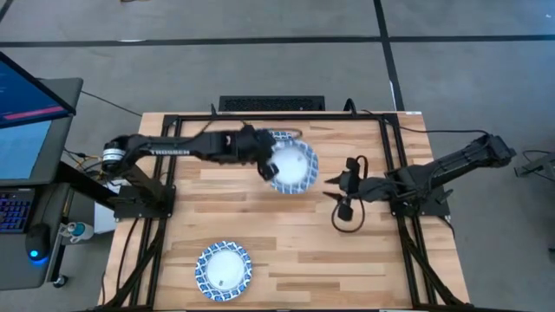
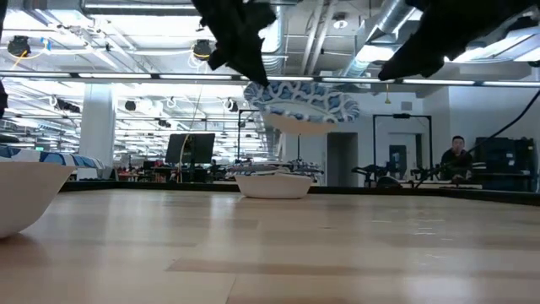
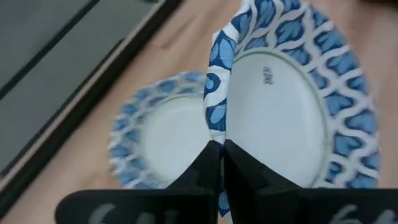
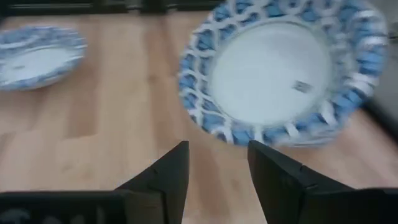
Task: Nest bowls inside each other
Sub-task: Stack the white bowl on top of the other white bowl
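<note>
The left gripper [image 1: 263, 162] is closed on the rim of a raised bowl [image 1: 292, 166] near the table's [image 1: 373, 251] far edge. The left wrist view shows both fingers [image 3: 208, 168] pinching the patterned rim, with the bowl's white inside and a small mark facing the camera. That view also shows a second bowl [image 3: 158, 134] lying on the wood below. The low view confirms the held bowl [image 2: 301, 105] hangs clear above this resting bowl [image 2: 274, 183]. The right gripper [image 1: 344, 195] waits near the table's right side, fingers apart and empty. A separate bowl [image 1: 223, 268] sits near the front edge.
</note>
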### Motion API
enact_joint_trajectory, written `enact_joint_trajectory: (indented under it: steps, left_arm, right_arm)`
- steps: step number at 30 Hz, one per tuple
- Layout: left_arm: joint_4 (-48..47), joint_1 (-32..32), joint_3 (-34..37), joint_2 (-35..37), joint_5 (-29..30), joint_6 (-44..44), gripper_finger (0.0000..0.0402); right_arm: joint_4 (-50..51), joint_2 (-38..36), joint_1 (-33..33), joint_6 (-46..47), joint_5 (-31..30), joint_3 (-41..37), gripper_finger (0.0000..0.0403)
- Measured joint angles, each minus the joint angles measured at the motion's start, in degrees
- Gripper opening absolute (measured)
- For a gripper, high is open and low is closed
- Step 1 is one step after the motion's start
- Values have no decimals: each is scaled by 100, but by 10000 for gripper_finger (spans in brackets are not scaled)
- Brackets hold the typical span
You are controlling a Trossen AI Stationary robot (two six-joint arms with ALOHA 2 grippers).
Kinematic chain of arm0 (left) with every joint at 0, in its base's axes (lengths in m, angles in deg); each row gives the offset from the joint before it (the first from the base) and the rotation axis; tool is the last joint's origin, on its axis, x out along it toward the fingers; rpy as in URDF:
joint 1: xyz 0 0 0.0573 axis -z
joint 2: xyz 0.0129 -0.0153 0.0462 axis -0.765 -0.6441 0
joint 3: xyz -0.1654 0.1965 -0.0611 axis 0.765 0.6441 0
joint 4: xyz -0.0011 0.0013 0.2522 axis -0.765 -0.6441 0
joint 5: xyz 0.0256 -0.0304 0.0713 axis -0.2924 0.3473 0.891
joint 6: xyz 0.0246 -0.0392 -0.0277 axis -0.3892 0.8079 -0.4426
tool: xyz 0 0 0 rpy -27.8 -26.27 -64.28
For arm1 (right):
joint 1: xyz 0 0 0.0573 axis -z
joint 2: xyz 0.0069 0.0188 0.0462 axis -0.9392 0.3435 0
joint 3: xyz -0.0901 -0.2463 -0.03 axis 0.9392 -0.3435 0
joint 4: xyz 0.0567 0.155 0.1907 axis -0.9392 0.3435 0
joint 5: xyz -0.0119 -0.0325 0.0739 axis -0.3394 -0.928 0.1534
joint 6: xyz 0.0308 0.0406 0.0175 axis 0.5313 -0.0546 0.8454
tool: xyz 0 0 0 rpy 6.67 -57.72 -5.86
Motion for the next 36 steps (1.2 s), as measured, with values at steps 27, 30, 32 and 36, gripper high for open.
enact_joint_trajectory:
  steps: [27, 30, 32, 36]
  left_arm:
    - [226, -1872, 299, -99, -1121, -728, 0]
    - [272, -1940, 298, -136, -1144, -814, 0]
    - [338, -1991, 298, -195, -1257, -752, 4]
    - [409, -2106, 286, -494, -2030, -587, 19]
  right_arm:
    - [-261, 11, 1104, -275, -499, 0, 186]
    - [-468, 11, 1221, 11, -496, 0, 186]
    - [-561, 11, 1288, 29, -494, 0, 186]
    - [-616, 11, 1350, 38, -492, 0, 186]
